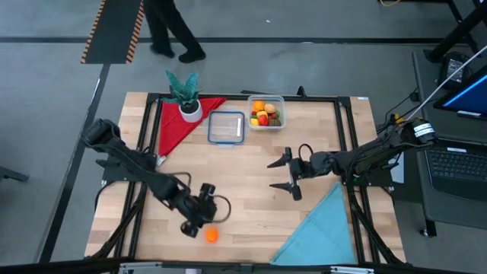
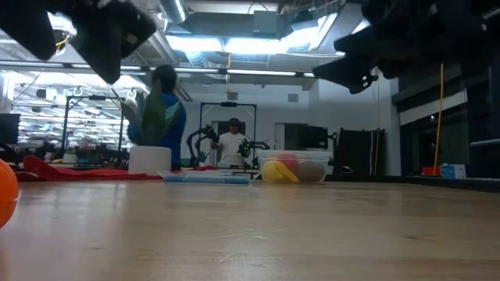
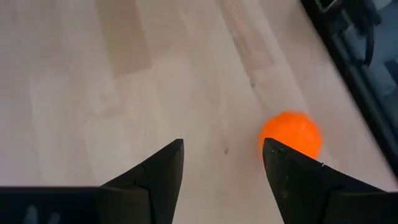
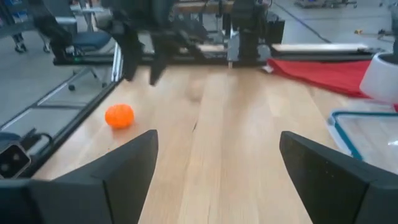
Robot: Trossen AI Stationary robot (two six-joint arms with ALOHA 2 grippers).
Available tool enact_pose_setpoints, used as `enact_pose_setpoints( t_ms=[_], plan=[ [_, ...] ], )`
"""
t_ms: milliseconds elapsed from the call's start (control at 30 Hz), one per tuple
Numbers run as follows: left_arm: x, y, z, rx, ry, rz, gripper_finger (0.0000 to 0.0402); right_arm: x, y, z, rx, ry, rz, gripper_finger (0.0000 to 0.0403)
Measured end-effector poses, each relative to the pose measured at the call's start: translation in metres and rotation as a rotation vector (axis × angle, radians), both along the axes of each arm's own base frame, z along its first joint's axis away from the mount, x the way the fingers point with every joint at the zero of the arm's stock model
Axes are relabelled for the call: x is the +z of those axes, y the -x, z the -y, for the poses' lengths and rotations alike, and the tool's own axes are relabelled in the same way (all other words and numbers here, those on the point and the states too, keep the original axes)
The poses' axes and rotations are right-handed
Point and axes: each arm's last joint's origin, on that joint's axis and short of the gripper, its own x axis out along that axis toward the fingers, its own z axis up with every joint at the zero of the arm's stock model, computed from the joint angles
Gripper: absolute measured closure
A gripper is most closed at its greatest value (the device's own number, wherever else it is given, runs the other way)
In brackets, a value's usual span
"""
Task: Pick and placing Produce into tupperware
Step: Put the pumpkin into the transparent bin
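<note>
One orange toy fruit (image 1: 211, 235) lies on the bare wood near the table's near edge; it also shows in the left wrist view (image 3: 290, 133), the right wrist view (image 4: 119, 116) and the low view (image 2: 6, 192). My left gripper (image 1: 198, 223) (image 3: 222, 149) hangs open well above the table, with the fruit beside and beyond one fingertip, outside the gap and untouched. The clear tupperware (image 1: 265, 112) (image 2: 295, 168) stands near the far edge, holding several orange, yellow, red and green pieces. My right gripper (image 1: 283, 175) (image 4: 217, 140) waits open over the table's middle, holding nothing.
A clear blue-rimmed lid (image 1: 227, 127) lies left of the tupperware. A potted plant (image 1: 186, 95) stands on a red cloth (image 1: 176, 125) at the far left. A light blue cloth (image 1: 319, 228) covers the near right corner. A person stands beyond the far edge (image 1: 171, 30).
</note>
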Motion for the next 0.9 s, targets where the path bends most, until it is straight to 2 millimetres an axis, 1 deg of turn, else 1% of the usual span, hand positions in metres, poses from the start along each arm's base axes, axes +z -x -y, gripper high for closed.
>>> enact_pose_setpoints(
  t_ms=[133,267,433,533,667,767,900],
  plan=[
    [0.005,-0.013,0.022,0.041,-0.03,-0.029,0.0191,-0.004,0.001,-0.002,0.01,0.009,-0.041,0.0066],
    [0.009,-0.022,0.042,0.078,0.009,-0.023,0.0191,-0.006,0.003,-0.005,0.025,0.016,-0.065,0.0066],
    [0.012,-0.025,0.058,0.122,0.049,-0.049,0.0191,-0.007,0.003,-0.006,0.029,0.029,-0.072,0.0066],
    [0.012,-0.023,0.065,0.154,0.052,-0.087,0.0191,-0.007,0.003,-0.006,0.033,0.064,-0.066,0.0066],
    [0.005,-0.019,0.07,0.196,0.021,-0.154,0.0191,-0.007,0.003,-0.006,0.035,0.071,-0.064,0.0066],
    [-0.001,-0.018,0.069,0.207,-0.004,-0.181,0.0191,-0.007,0.003,-0.006,0.037,0.08,-0.063,0.0066],
    [-0.002,-0.02,0.069,0.207,-0.004,-0.173,0.0191,-0.007,0.003,-0.006,0.038,0.089,-0.06,0.0066]
  ],
)
